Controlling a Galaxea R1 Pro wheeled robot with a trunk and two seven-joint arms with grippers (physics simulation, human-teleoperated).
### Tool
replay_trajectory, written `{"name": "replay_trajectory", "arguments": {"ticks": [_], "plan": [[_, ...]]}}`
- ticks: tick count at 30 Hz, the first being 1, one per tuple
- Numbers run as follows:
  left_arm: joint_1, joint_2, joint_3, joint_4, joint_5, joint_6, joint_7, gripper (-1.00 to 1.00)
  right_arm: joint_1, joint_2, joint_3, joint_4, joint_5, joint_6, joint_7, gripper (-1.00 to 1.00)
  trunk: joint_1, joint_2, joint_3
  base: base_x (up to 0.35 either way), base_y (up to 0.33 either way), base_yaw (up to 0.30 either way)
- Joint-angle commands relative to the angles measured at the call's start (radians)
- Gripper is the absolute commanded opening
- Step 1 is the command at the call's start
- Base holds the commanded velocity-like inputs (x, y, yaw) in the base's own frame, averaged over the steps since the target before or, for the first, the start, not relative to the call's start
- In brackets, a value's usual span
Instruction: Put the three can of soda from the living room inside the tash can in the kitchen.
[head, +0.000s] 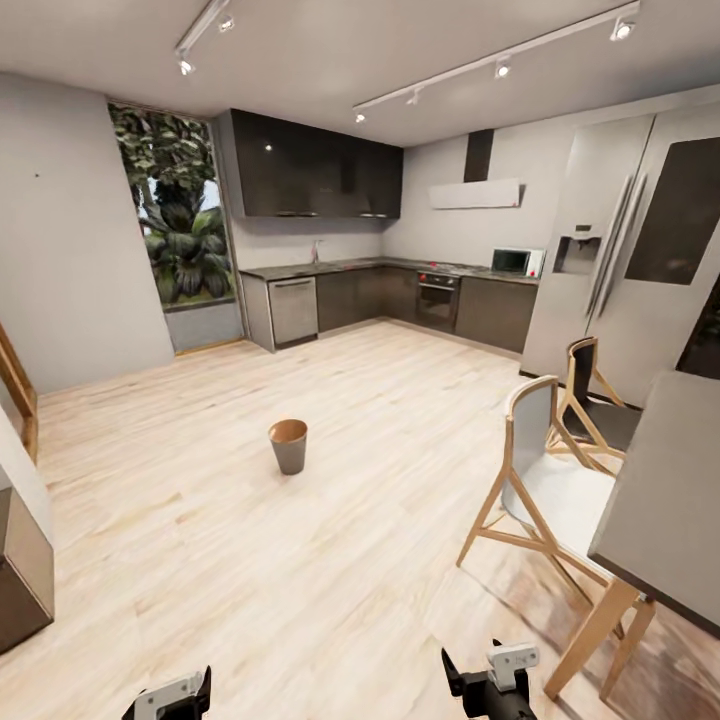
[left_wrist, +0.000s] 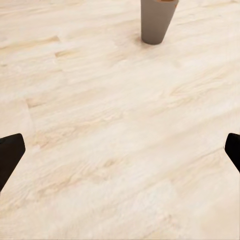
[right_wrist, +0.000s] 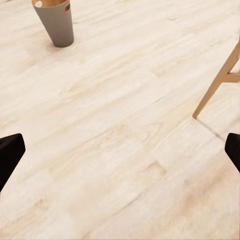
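both grippers, left (left_wrist: 120, 150) & right (right_wrist: 120, 150), gape wide w/ nothing btwn fingers. one bin (head: 288, 445) stands upright on kitchen floor (head: 200, 560). two chairs (head: 545, 480) by one table (head: 670, 500).

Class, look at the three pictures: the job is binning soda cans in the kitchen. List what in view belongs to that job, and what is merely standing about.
Belongs to the job:
- tash can, upright on the pale wood floor
- left gripper, jaws open, nothing between them
- right gripper, jaws open, nothing between them

Standing about:
- chairs
- grey table
- fridge
- microwave
- oven
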Motion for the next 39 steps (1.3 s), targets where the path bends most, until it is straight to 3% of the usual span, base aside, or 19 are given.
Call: {"name": "replay_trajectory", "arguments": {"ticks": [1, 39], "plan": [[0.000, 0.000, 0.000, 0.000, 0.000, 0.000, 0.000, 1.00, 0.000, 0.000, 0.000, 0.000, 0.000, 0.000, 0.000, 1.00, 0.000, 0.000, -0.002, 0.299, 0.156, 0.000], [0.000, 0.000, 0.000, 0.000, -0.001, 0.000, -0.001, 1.00, 0.000, 0.000, 0.000, 0.000, 0.000, 0.000, 0.000, 1.00, 0.000, 0.000, -0.009, 0.300, 0.156, 0.000]]}}
